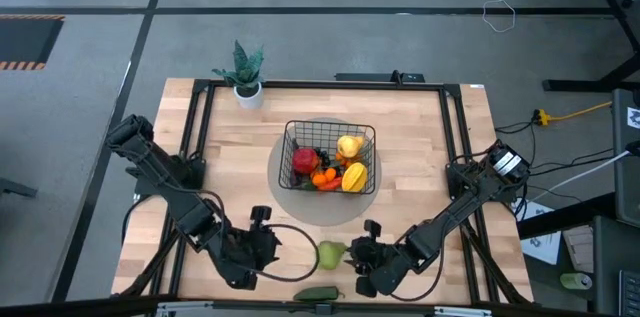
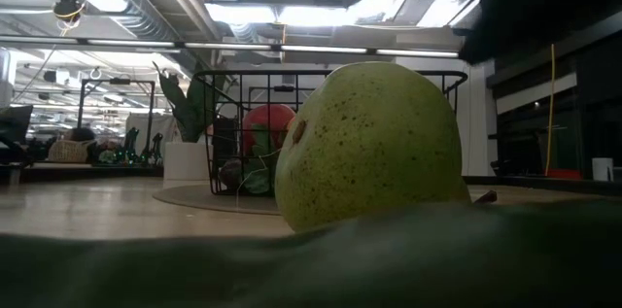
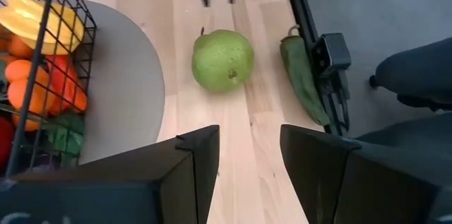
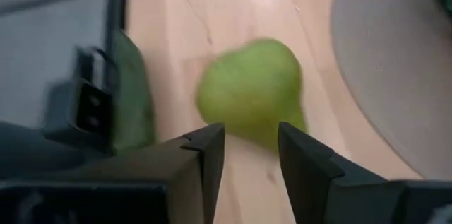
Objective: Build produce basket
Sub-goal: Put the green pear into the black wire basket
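Green speckled pear [image 1: 331,253] lies on the wooden desk [image 1: 230,157] between both released hands, left hand [image 1: 262,245] and right hand [image 1: 362,254], near the dark green vegetable [image 1: 318,294]. Black wire-mesh basket [image 1: 330,130] holds fruit on the grey round disc [image 1: 330,212].

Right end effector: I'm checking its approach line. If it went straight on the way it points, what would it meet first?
Most likely the green pear, lying just ahead of the open right end effector; depth is unclear.
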